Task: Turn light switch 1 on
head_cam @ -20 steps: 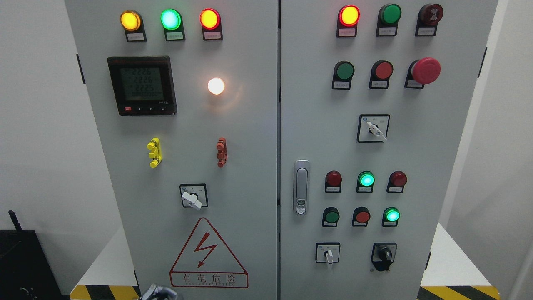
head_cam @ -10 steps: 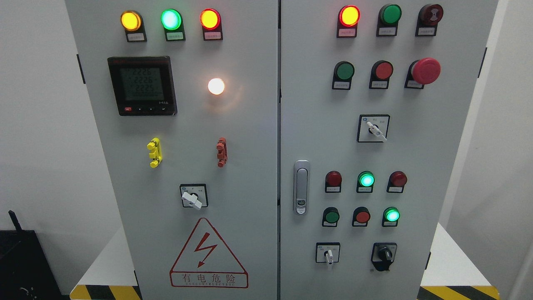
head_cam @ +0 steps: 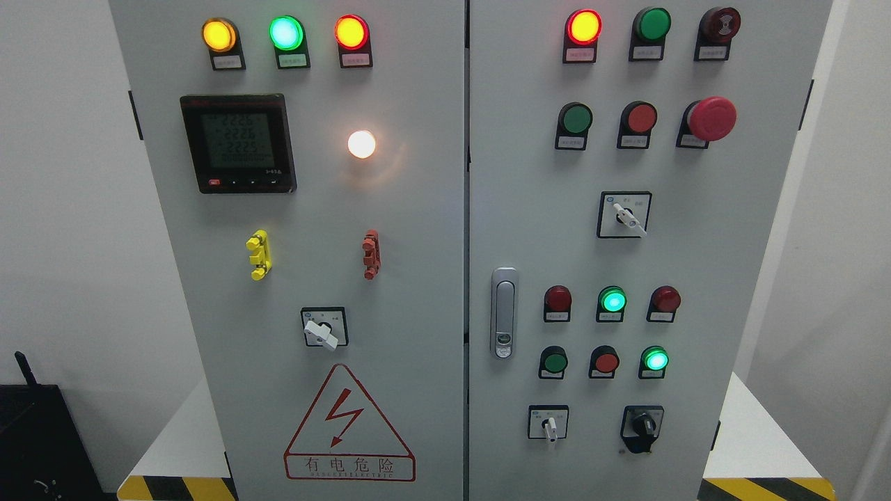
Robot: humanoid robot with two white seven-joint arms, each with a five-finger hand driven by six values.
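Note:
A grey control cabinet with two doors fills the head view. On the left door a white rotary switch has its lever pointing down-right, below a lit white lamp. A yellow toggle and a red toggle sit between them. The right door carries another white rotary switch, a small white switch and a black knob. Neither of my hands shows in the picture.
Amber, green and red lamps glow along the top left above a digital meter. A red mushroom button and a door handle are on the right door. A black object stands at lower left.
A metallic hand part that showed at the bottom edge left of the middle one second ago has dropped out of view. The panel's lamps and switches look the same.

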